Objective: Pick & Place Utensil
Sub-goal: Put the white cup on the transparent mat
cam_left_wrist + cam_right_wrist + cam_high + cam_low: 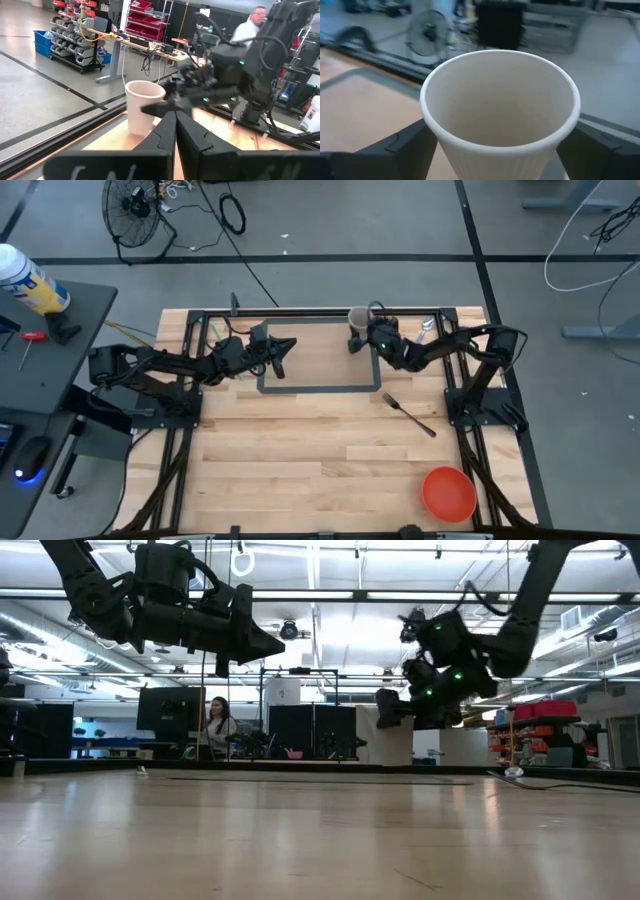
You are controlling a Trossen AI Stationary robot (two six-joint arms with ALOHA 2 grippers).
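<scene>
The fork (408,413) lies flat on the table (300,470), its long axis running eleven to five o'clock, tines toward eleven. Beyond it, the right gripper (357,338) straddles the white cup (358,317), jaws apart. The left gripper (282,352), jaws together, hangs at nine o'clock of the cup.

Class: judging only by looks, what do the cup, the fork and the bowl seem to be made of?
Cup: probably paper, matte off-white with a ribbed wall and a rolled rim. Fork: looks dark, too small to tell metal from plastic. Bowl: likely plastic, uniform orange-red and smooth.
</scene>
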